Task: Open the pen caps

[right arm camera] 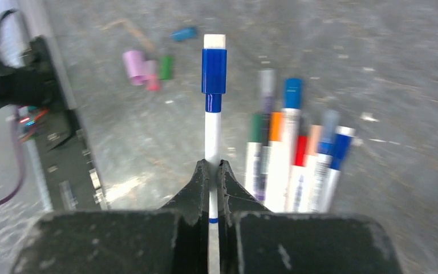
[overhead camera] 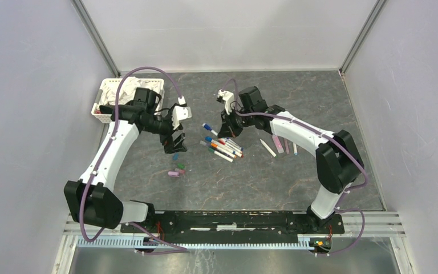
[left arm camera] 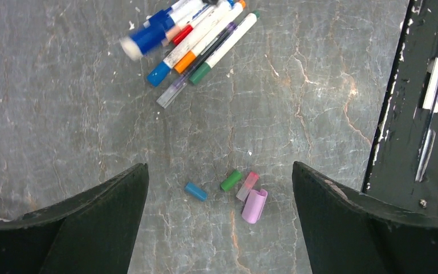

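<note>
Right wrist: a pen (right arm camera: 211, 137) is clamped by its barrel in the right tool (right arm camera: 213, 166), blue cap (right arm camera: 214, 71) exposed for pulling; left tool (left arm camera: 219, 168) is held apart.

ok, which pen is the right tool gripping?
The white-barrelled plastic pen with the white-tipped blue cap, in the right tool; the other pens lie bundled beside it.

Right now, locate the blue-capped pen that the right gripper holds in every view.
Top external: blue-capped pen at centre, upper left of the pen pile.
Left wrist: top left, blurred.
Right wrist: centre, pointing up the frame.
Shared landmark: lilac cap.
</note>
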